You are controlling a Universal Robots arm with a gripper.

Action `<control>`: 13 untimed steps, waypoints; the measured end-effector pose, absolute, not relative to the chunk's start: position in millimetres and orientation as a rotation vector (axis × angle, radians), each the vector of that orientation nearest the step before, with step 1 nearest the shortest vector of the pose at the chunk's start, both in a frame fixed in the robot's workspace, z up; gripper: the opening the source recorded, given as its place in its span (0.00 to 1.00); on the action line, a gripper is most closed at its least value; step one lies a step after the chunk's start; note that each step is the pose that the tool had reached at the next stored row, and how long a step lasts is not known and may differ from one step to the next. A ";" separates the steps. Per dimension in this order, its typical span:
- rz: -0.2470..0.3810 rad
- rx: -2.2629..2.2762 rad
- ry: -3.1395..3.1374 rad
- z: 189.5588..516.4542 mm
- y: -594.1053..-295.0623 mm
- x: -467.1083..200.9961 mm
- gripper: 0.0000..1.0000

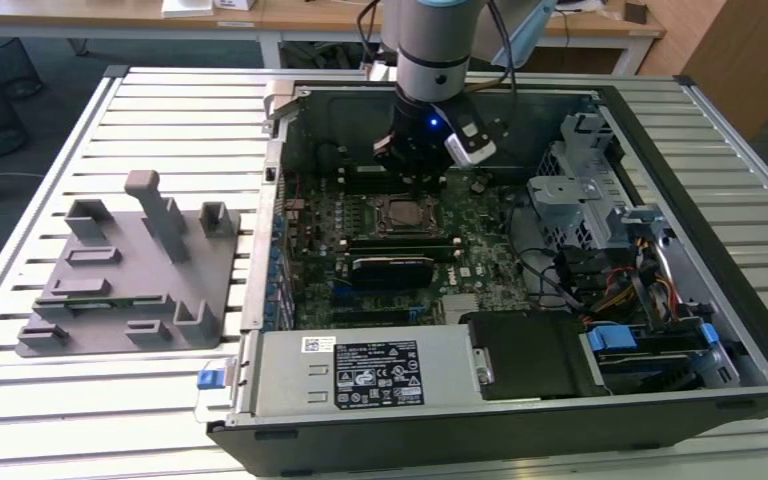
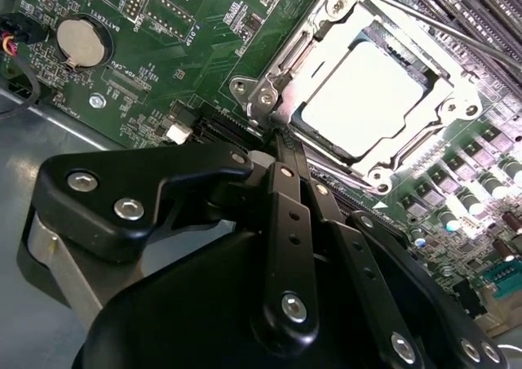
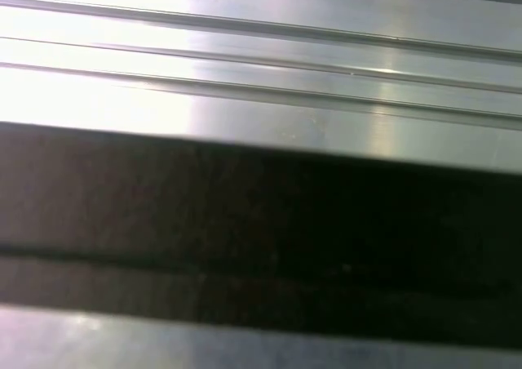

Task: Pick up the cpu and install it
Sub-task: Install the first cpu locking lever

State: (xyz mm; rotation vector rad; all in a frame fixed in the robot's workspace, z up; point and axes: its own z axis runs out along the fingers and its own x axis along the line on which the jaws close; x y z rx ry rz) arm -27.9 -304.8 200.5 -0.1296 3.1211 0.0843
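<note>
The cpu [image 2: 371, 100] sits flat in the socket frame [image 2: 269, 91] of the motherboard [image 2: 204, 51], its bright metal top framed on all sides by the socket. In the second wrist view the gripper [image 2: 281, 153] hangs just beside the socket's corner, fingers drawn together on nothing. In the exterior view the gripper [image 1: 418, 180] is inside the open computer case [image 1: 704, 300], just behind the socket; a grey fixture block [image 1: 131, 270] lies outside the case.

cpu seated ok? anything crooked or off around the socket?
Nothing stands out. In the second wrist view the cpu lies flat and square inside the socket frame, with no visible tilt. The tool sits just beside the socket; the motherboard looks undamaged.
</note>
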 end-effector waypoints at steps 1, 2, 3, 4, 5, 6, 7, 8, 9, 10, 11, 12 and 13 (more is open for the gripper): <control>0.083 -0.130 3.121 199.9 -304.8 -27.9 0.11; 0.083 -0.130 3.121 199.1 -304.8 -27.9 0.11; 0.081 -0.130 3.122 198.3 -304.8 -27.9 0.11; 0.081 -0.130 3.121 197.6 -304.8 -27.9 0.11; 0.080 -0.130 3.121 197.2 -304.8 -27.9 0.11; 0.080 -0.130 3.122 197.2 -304.9 -27.9 0.11; 0.080 -0.130 3.122 197.2 -304.9 -27.9 0.11; 0.080 -0.130 3.121 197.2 -304.8 -27.9 0.11; 0.080 -0.130 3.121 197.4 -304.8 -27.9 0.11; 0.080 -0.130 3.121 197.8 -304.8 -27.9 0.11; 0.080 -0.130 3.121 198.2 -304.8 -27.9 0.11; 0.080 -0.130 3.121 198.6 -304.8 -27.9 0.11; 0.080 -0.130 3.121 198.7 -304.8 -27.8 0.11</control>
